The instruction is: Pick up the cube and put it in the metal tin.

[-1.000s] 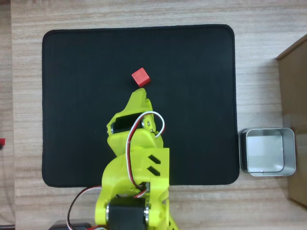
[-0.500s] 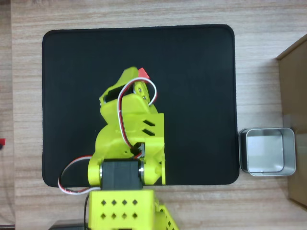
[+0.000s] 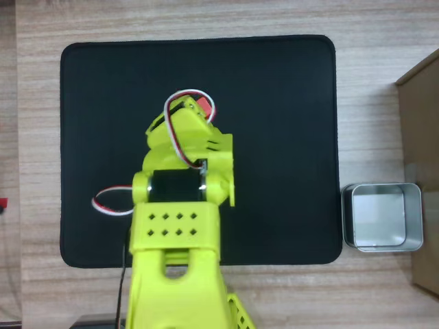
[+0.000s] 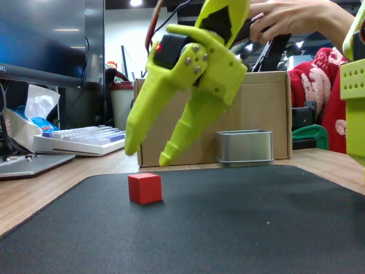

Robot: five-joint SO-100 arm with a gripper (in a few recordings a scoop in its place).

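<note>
The gripper point(image 4: 149, 153) has pushed further forward and now hangs partly open, empty, just above the cube point(image 4: 145, 188), which sits unmoved on the black mat point(image 4: 239, 222); the metal tin point(image 3: 382, 216) stays off to the side.

The arm point(image 3: 180, 205) has pushed on toward twelve o'clock across the overhead view. Its gripper point(image 4: 149, 155) now hangs partly open above the cube point(image 4: 145, 188), covering most of it from overhead.

text: none legible | labels: none | numbers: none
</note>
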